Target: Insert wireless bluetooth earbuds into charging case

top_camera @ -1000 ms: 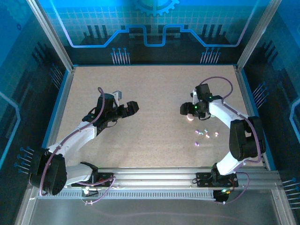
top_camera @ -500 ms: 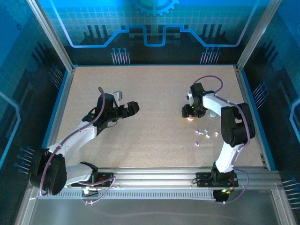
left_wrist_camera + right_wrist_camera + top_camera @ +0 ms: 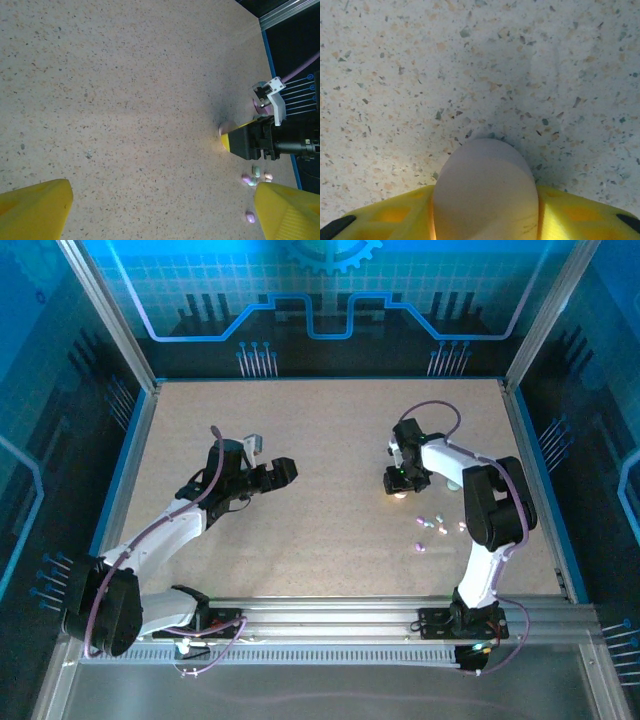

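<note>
My right gripper (image 3: 399, 480) is shut on a pale, pebble-shaped charging case (image 3: 485, 175), gripping it on both sides with its yellow fingers (image 3: 390, 212) just above the table. The left wrist view shows that gripper (image 3: 245, 142) with the case (image 3: 224, 129) poking out at its tip. Several tiny purple and teal-white earbuds (image 3: 421, 522) lie loose on the table just right of and nearer than it, and they appear as small beads (image 3: 246, 178) in the left wrist view. My left gripper (image 3: 281, 472) hangs open over bare table at centre left, with nothing between its fingers (image 3: 35, 210).
A second pinkish case-like object (image 3: 260, 105) lies beyond the right gripper, partly hidden by its white bracket. The speckled tabletop (image 3: 330, 430) is ringed by a blue rim, with aluminium posts at the corners. One purple earbud (image 3: 420, 547) lies apart, nearer the front.
My right arm folded in and its gripper came down and closed on the case. The left arm and the earbuds stayed put.
</note>
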